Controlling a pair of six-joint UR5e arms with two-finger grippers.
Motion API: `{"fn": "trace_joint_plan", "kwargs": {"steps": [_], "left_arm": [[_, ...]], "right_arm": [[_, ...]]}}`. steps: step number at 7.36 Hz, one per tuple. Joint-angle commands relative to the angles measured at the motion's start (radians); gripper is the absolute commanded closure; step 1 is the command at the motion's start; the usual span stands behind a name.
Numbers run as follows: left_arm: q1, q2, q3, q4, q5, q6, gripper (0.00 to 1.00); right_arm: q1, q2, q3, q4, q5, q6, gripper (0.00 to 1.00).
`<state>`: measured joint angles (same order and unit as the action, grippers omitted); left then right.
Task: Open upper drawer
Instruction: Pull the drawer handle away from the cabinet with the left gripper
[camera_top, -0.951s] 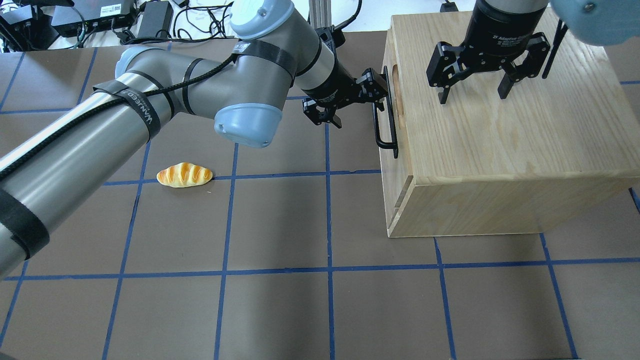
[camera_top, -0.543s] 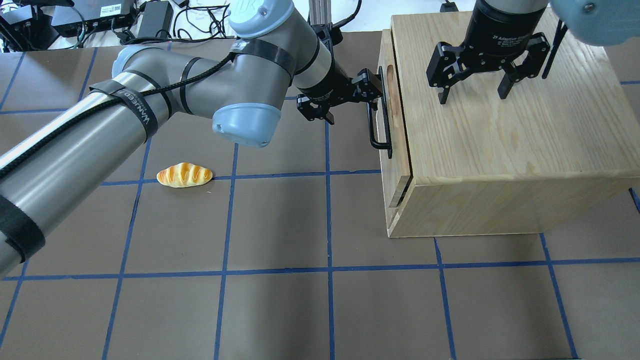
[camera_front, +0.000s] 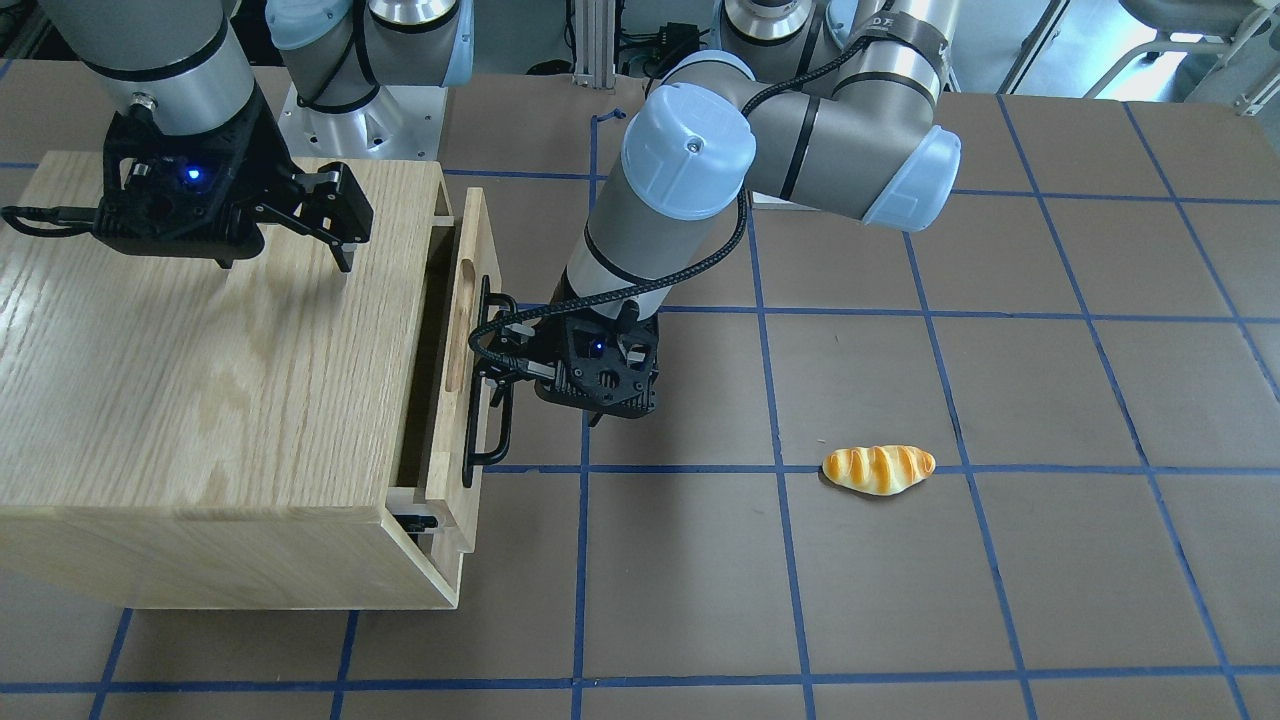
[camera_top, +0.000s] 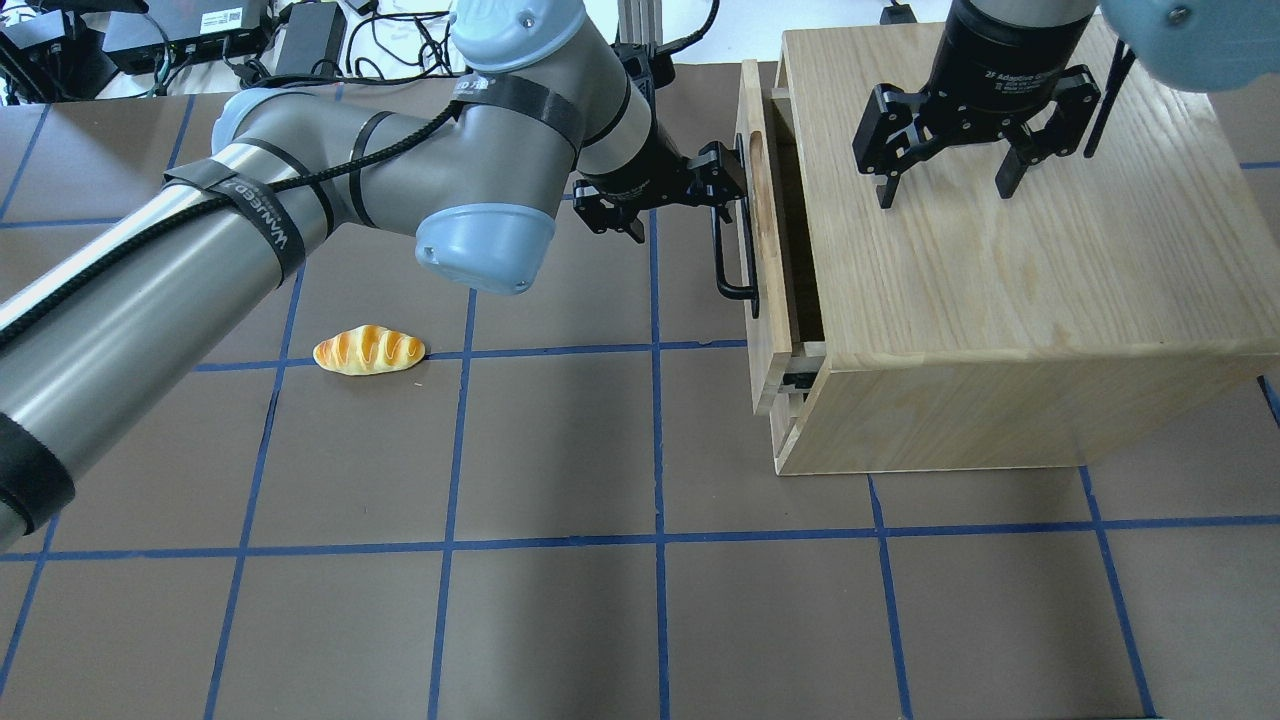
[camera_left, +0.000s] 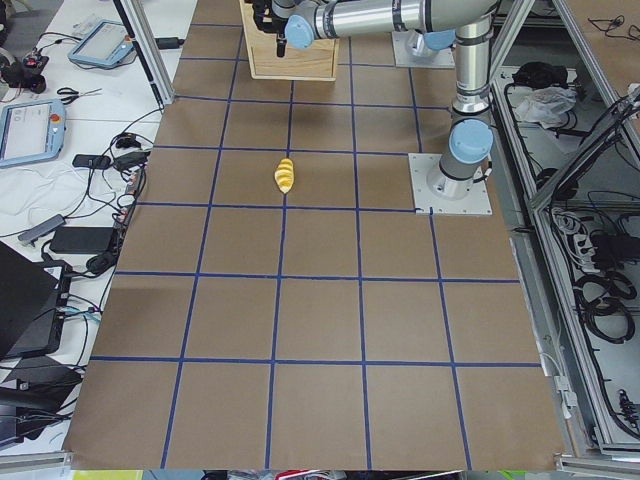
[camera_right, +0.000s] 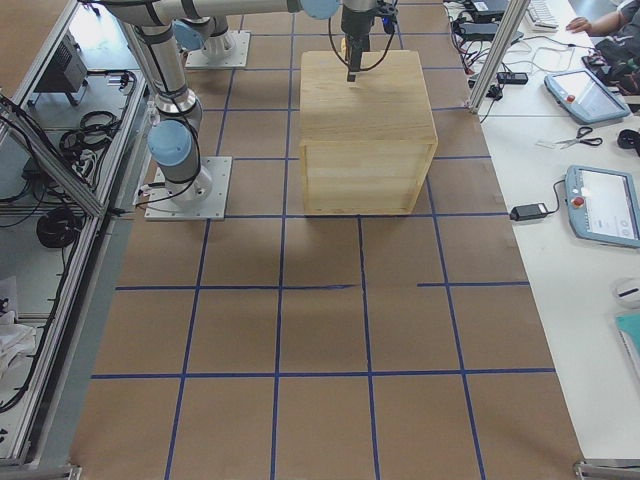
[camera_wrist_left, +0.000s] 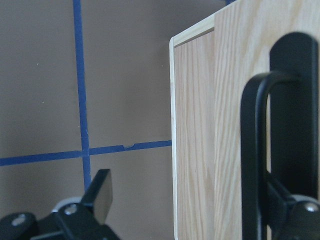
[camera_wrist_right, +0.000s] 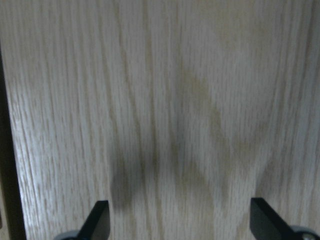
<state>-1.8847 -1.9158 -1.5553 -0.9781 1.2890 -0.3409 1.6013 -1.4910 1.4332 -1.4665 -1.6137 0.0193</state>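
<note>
The upper drawer (camera_top: 752, 215) of the oak cabinet (camera_top: 1000, 300) stands partly pulled out; a dark gap shows behind its pale front panel (camera_front: 482, 250). My left gripper (camera_top: 688, 205) is open, with one finger hooked behind the black bar handle (camera_top: 735, 270) and the other out to the side. The left wrist view shows the handle (camera_wrist_left: 250, 150) against the drawer front (camera_wrist_left: 195, 125). My right gripper (camera_top: 946, 190) is open and empty, fingertips down on or just above the cabinet top (camera_wrist_right: 182, 100).
A toy bread roll (camera_top: 368, 350) lies on the brown mat to the left of the cabinet, apart from both arms; it also shows in the front view (camera_front: 878, 469). Cables and electronics (camera_top: 180, 40) sit beyond the mat's far edge.
The upper drawer has slid out to the left, from shut to a clear gap. My left gripper moved left with the handle. The right gripper has not moved.
</note>
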Motion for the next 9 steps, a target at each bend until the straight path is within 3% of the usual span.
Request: {"fn": "trace_joint_plan", "kwargs": {"steps": [1, 6, 9], "left_arm": [[0.031, 0.027, -0.002, -0.03, 0.006, 0.037, 0.0], [0.087, 0.046, -0.038, -0.068, 0.009, 0.129, 0.0], [0.156, 0.084, -0.037, -0.178, 0.007, 0.197, 0.0]], "right_arm": [[0.0, 0.0, -0.001, 0.0, 0.0, 0.001, 0.0], [0.0, 0.0, -0.001, 0.0, 0.0, -0.001, 0.0], [0.0, 0.0, -0.001, 0.0, 0.0, 0.001, 0.0]]}}
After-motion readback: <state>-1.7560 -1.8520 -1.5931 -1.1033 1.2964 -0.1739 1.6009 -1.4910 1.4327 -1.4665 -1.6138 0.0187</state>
